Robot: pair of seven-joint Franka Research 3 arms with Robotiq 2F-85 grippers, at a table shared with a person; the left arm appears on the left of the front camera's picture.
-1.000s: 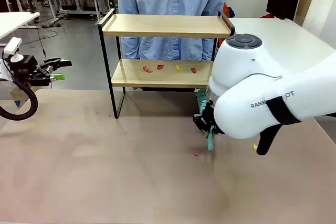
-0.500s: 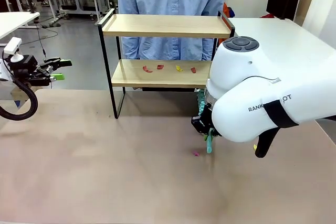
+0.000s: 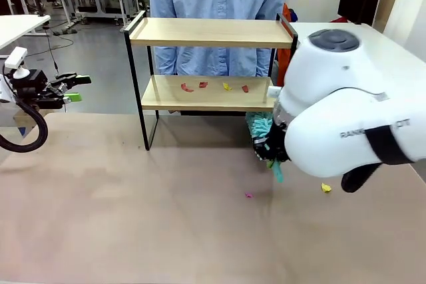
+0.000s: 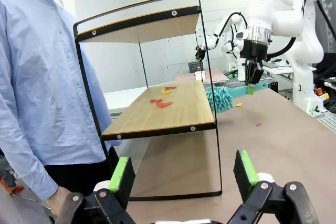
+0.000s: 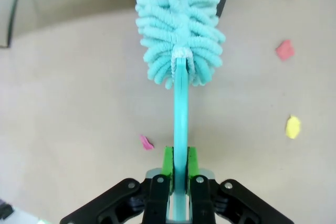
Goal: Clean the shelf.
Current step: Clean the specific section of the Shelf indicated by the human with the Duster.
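Behind right arm (image 3: 346, 118), duster (image 3: 261, 126) half hidden

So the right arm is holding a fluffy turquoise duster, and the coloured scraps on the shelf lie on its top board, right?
Not quite. The scraps lie on the lower board of the shelf, not the top one, as the front view shows. The right end effector does hold the turquoise duster.

partial print "RANK…OT" on right arm (image 3: 359, 139), no other txt legible
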